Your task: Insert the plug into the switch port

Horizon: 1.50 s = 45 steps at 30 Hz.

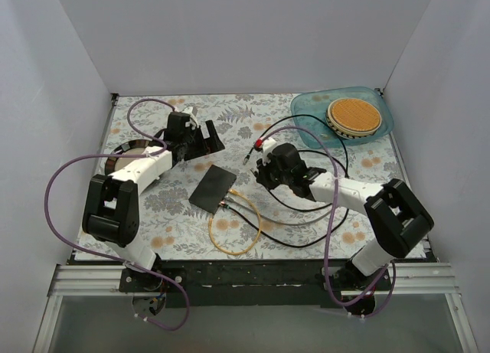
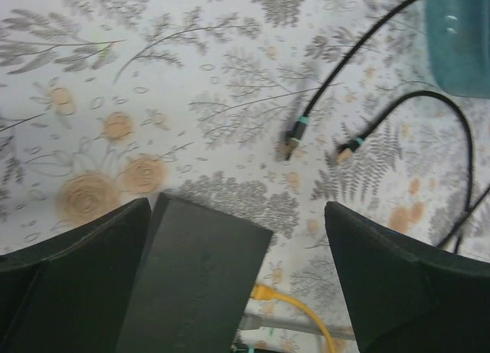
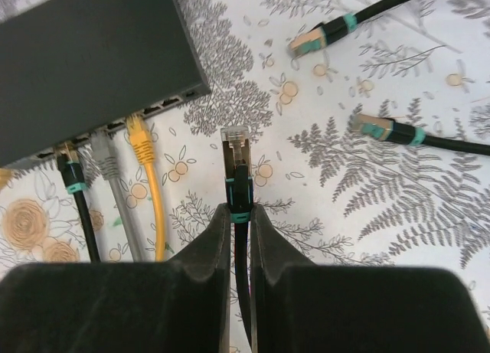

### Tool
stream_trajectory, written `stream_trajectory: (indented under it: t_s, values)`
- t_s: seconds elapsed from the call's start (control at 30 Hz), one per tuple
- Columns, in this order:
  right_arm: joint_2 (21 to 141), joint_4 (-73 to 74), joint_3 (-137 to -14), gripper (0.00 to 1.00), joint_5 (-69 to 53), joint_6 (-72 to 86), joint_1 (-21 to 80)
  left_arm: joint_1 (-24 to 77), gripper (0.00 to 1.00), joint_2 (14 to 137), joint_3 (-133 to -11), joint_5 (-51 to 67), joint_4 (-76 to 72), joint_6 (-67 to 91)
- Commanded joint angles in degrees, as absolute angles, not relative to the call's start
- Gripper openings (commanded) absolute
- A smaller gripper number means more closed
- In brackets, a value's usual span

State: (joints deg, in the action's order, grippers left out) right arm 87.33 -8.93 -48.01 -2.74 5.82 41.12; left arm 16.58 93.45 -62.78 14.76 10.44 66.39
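Observation:
The black switch [image 3: 92,54] lies flat on the flowered cloth, with its row of ports along the edge facing my right gripper. Black, grey and yellow plugs [image 3: 142,142] sit in that row, and an empty switch port [image 3: 172,100] shows near the corner. My right gripper [image 3: 240,211] is shut on a black cable just behind its metal plug [image 3: 235,150]. That plug points toward the switch and stands a short way off its corner. My left gripper [image 2: 236,211] hangs open over the far end of the switch [image 2: 199,276], holding nothing.
Two loose black cables with plugs [image 3: 310,39] [image 3: 375,127] lie on the cloth right of the switch. A teal tray [image 1: 314,108] holding a woven round mat [image 1: 354,116] stands at the back right. A yellow cable loop [image 1: 233,234] lies near the front edge.

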Motion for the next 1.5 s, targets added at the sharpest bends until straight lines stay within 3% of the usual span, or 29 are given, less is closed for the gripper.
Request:
stream_trajectory:
  t_s: [0.0, 0.53, 1.47]
  values:
    - [91.66, -5.63, -53.17, 0.01, -0.62, 0.53, 44.99, 15.38, 0.98, 92.45, -61.79, 5.54, 15.12, 63.72]
    - [105.37, 2.98, -65.03, 0.01, 2.81, -6.50, 50.36, 12.04, 0.97, 97.56, -55.11, 12.03, 6.24, 65.83]
    - [110.30, 7.03, -70.57, 0.01, 2.19, -5.63, 51.59, 10.28, 0.90, 98.70, -52.65, 22.32, 1.23, 67.15]
